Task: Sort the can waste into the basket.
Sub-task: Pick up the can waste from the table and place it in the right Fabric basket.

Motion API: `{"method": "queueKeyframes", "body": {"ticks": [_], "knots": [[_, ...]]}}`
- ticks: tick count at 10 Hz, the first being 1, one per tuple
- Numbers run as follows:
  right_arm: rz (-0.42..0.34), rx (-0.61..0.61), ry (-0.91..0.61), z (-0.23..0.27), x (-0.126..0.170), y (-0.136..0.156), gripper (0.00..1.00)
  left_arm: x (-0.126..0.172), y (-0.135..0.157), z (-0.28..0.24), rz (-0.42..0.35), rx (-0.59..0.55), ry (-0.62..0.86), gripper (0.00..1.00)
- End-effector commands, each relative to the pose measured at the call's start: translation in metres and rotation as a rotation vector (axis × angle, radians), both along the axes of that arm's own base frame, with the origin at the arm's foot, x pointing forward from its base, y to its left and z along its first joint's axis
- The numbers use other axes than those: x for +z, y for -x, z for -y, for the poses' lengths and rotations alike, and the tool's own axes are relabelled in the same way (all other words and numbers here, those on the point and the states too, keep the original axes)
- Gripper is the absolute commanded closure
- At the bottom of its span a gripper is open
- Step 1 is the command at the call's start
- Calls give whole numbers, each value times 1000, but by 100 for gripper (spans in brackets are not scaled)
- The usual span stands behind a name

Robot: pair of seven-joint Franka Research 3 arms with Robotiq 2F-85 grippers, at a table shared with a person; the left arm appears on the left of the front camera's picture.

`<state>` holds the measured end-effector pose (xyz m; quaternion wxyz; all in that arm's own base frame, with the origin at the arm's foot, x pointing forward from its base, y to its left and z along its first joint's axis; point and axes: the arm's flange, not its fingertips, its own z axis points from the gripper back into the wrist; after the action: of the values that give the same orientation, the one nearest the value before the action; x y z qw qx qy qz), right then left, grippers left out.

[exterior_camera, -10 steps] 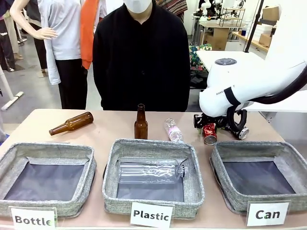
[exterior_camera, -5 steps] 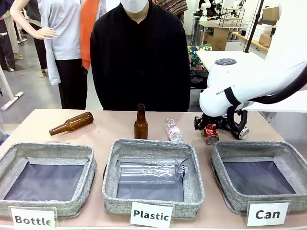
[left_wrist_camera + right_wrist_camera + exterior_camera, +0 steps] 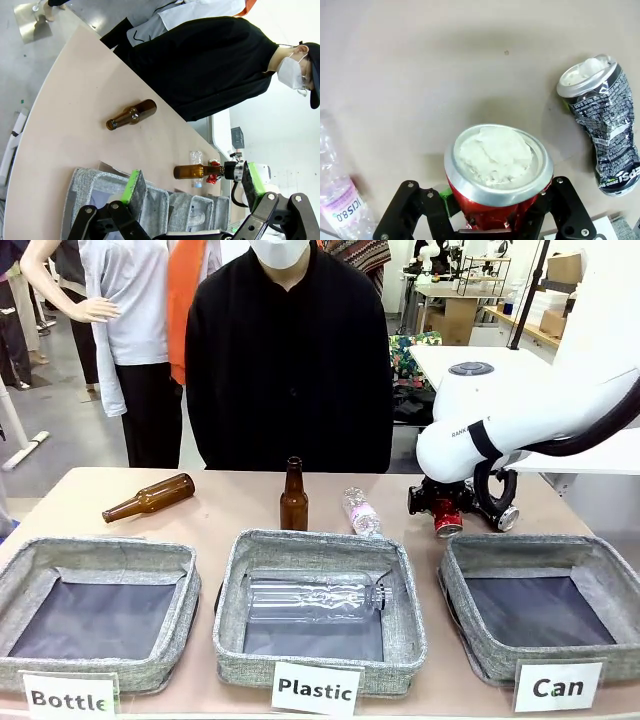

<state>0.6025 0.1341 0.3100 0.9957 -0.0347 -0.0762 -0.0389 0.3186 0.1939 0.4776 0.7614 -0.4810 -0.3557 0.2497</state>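
Observation:
My right gripper (image 3: 446,519) is shut on the shiny red crushed can (image 3: 445,517), holding it just above the table behind the far left corner of the "Can" basket (image 3: 468,558). In the right wrist view the red can (image 3: 497,170) sits between the black fingers with its silver end facing the camera. The dark blue-black can (image 3: 602,135) lies on the table beside it, apart from the gripper. My left gripper (image 3: 192,182) hangs open high above the table with nothing between its green pads (image 3: 132,182).
A person in black stands at the far side. The "Plastic" bin (image 3: 400,590) holds a clear bottle (image 3: 315,598); the "Bottle" bin (image 3: 30,565) is at the left. One brown bottle (image 3: 293,498) stands, another (image 3: 150,498) lies flat. A small plastic bottle (image 3: 362,512) lies nearby.
My right gripper has shifted slightly to the right with the red can in it, closer to the "Can" basket. The other things have not moved.

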Motion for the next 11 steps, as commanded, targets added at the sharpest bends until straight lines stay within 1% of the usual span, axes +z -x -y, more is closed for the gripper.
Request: {"method": "queueKeyframes", "body": {"ticks": [1, 2, 3, 4, 5, 6, 7, 8, 9, 10, 11], "knots": [[4, 6, -27, 4, 14, 3, 100, -2, 1, -1, 11, -11, -10, 0], [8, 36, -40, 9, 27, 7, 100, -2, 1, -1, 11, -11, -10, 0], [19, 125, -91, 17, 60, 19, 100, -2, 1, -1, 11, -11, -10, 0], [24, 186, -120, 26, 87, 35, 100, -2, 1, -1, 11, -11, -10, 0], [43, 224, -106, 38, 117, 61, 100, -2, 1, -1, 11, -11, -10, 0], [57, 321, -115, 50, 141, 90, 100, -2, 1, -1, 11, -11, -10, 0], [22, 476, -155, 62, 155, 118, 100, -2, 1, -1, 11, -11, -10, 0], [-61, 716, -190, 79, 163, 147, 100, -2, 1, -1, 11, -11, -10, 0], [-130, 1011, -205, 98, 164, 171, 100, -2, 1, -1, 11, -11, -10, 0], [-143, 1250, -264, 118, 161, 192, 100, -2, 1, -1, 11, -11, -10, 0], [-113, 1428, -307, 137, 157, 212, 100, -2, 1, -1, 11, -11, -10, 0]]}}
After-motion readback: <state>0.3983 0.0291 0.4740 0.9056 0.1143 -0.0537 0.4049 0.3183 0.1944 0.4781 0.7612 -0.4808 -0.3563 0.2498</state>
